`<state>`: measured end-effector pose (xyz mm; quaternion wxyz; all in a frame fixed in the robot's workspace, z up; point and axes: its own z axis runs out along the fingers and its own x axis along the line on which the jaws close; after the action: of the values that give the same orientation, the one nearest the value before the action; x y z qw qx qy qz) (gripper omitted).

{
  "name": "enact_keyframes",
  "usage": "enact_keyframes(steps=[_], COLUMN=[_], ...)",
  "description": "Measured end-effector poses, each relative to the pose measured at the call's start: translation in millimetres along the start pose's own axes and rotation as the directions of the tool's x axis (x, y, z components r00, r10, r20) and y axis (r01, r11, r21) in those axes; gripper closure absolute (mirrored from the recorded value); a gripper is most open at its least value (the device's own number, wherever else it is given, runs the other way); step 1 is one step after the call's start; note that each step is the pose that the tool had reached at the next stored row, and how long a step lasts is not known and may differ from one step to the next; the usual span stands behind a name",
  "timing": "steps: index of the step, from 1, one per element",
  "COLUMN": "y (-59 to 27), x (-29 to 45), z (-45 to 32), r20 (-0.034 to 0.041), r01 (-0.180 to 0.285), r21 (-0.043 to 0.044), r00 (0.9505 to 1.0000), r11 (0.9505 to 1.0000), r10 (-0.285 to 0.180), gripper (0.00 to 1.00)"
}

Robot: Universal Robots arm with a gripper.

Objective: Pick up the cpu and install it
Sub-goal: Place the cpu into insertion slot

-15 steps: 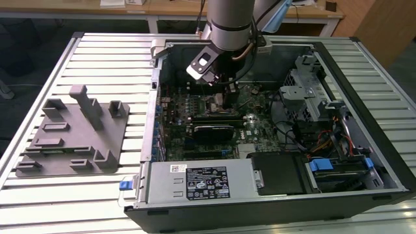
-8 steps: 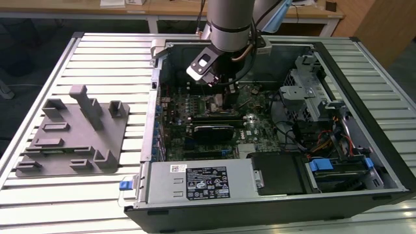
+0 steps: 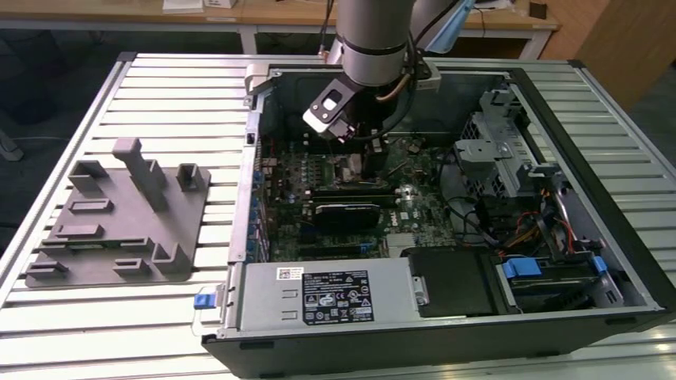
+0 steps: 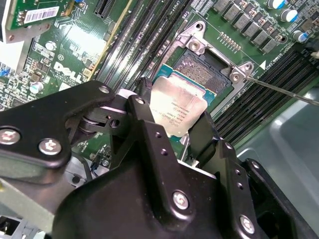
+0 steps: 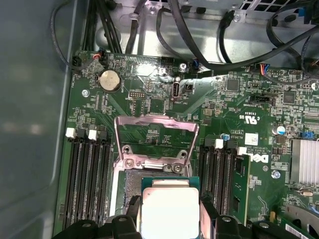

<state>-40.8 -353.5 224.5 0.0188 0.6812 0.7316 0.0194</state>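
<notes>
Above socket, cpu btw jaws

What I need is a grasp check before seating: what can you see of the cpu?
The cpu is a flat square chip: a shiny silver-grey metal lid with faint print, on a thin green board that rims it. The pincer clamps it at two opposite edges, with the lid facing both wrist views. It lies partly over the open motherboard socket, not squarely in it; whether it touches the socket cannot be told.

The gripper hangs inside the open computer case over its motherboard; a grey fixture lies beside it on the tabletop.
</notes>
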Motion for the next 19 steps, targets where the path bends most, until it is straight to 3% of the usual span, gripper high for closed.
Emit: enact_keyframes(steps=[19], y=[-1.8], x=[3.5], z=[7.5], r20=[0.0007], r01=[-0.013], r21=[0.0001], r00=[0.9999], r11=[0.9999], r10=[0.013], gripper=[0.46])
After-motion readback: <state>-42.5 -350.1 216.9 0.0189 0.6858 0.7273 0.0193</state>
